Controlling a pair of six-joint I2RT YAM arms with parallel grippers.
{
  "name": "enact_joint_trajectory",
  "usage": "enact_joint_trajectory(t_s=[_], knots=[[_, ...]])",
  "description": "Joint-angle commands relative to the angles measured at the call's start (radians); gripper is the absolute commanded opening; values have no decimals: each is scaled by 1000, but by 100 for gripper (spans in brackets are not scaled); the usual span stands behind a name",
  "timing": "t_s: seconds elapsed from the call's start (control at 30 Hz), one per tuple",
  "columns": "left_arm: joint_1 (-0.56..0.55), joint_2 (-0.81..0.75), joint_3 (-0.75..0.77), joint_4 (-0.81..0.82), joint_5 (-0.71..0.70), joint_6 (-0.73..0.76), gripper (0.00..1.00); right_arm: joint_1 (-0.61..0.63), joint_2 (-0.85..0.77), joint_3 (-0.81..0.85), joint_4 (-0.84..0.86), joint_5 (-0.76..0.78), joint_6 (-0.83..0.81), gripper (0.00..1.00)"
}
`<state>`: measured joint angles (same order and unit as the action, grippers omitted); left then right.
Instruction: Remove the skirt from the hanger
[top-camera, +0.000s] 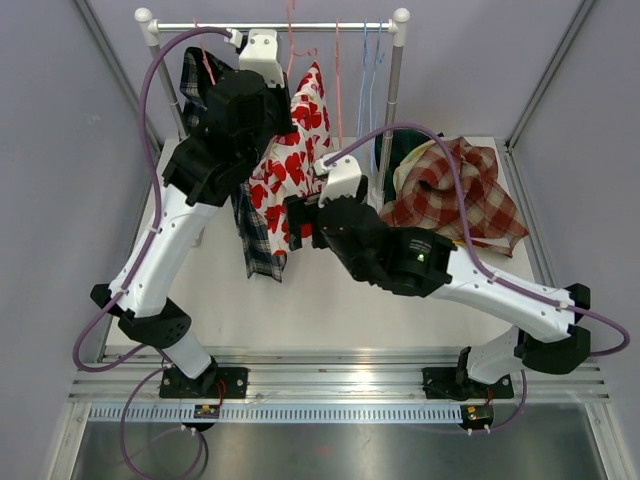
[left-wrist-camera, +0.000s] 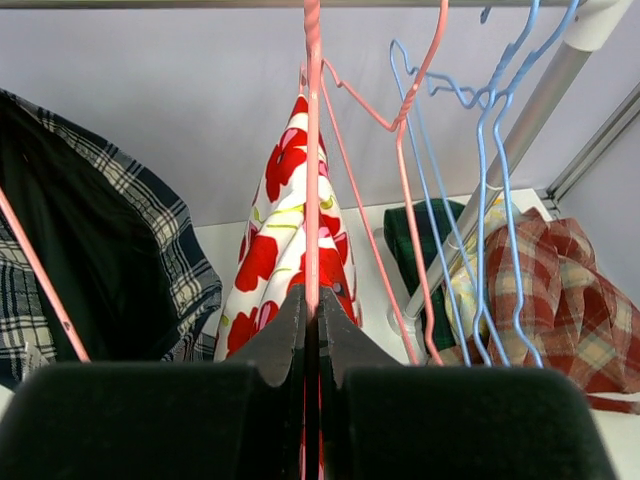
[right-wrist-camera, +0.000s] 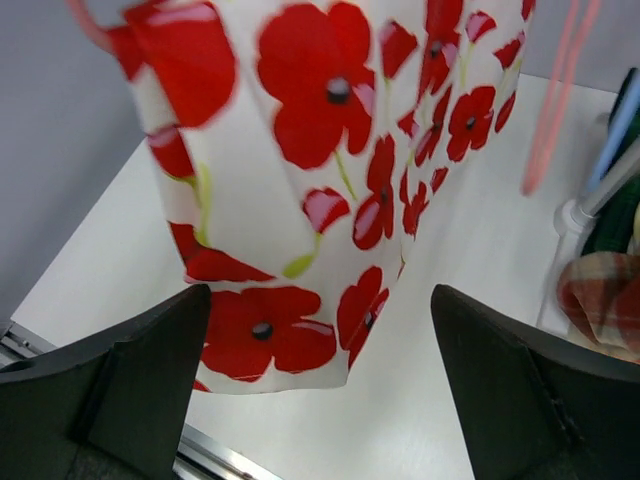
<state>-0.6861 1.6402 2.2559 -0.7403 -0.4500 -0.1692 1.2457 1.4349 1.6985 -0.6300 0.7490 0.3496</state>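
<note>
Item, nearest the lens: left end effector (left-wrist-camera: 312, 310), jaws pressed together on a pink wire of the hanger (left-wrist-camera: 313, 150). Which part of the hanger it pinches I cannot quite make out from here.

Item: skirt (left-wrist-camera: 285, 230), white with red poppies. It hangs from that hanger under the rail (top-camera: 275, 26), in the upper middle of the overhead view.

Item: right end effector (right-wrist-camera: 320, 300), jaws spread as wide as they go, holding nothing. The skirt's hem hangs in the gap between the fingers (right-wrist-camera: 150, 370) as framed, seemingly just beyond them.

State of the task: early. The hanger is secured, but the skirt is still on it. What remains, by my reckoning, is to close on the cloth and draw it off the wire.

Edges and room:
- Dark plaid garment (top-camera: 255, 235) hangs just beside the skirt on the left of frame and appears to touch it.
- Rack post (top-camera: 395, 90), empty blue hangers (left-wrist-camera: 500, 200) and a red-checked cloth heap (top-camera: 455, 190) crowd the right.
- Bare table (top-camera: 330, 300) shows towards the bottom of the frame, below the hem. That looks like the freest way to pull.
</note>
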Motion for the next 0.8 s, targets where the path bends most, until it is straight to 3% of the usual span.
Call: enact_joint_trajectory(t_s=[0.0,0.3,0.33,0.37,0.43,0.47,0.5,0.53,0.77], knots=[[-6,-63,-2,78,-13,-6,0,23,61,116,99,70,-55,99],[-6,-128,-52,94,-18,-9,0,23,136,95,239,44,-89,98],[-6,-131,-50,94,-16,-12,0,23,139,80,251,35,-87,91],[-6,-132,-48,96,-10,-15,0,21,137,40,265,30,-84,73],[-6,-144,-50,101,-4,-21,0,21,133,-11,311,24,-77,47],[-6,-148,-52,102,-3,-23,0,23,127,-66,326,23,-75,21],[-6,-152,-53,102,-3,-23,0,23,121,-92,341,23,-66,7],[-6,-155,-56,102,-4,-21,0,23,114,-117,337,26,-31,0],[-6,-163,-32,105,-68,49,0,44,-36,-511,316,-28,208,0]])
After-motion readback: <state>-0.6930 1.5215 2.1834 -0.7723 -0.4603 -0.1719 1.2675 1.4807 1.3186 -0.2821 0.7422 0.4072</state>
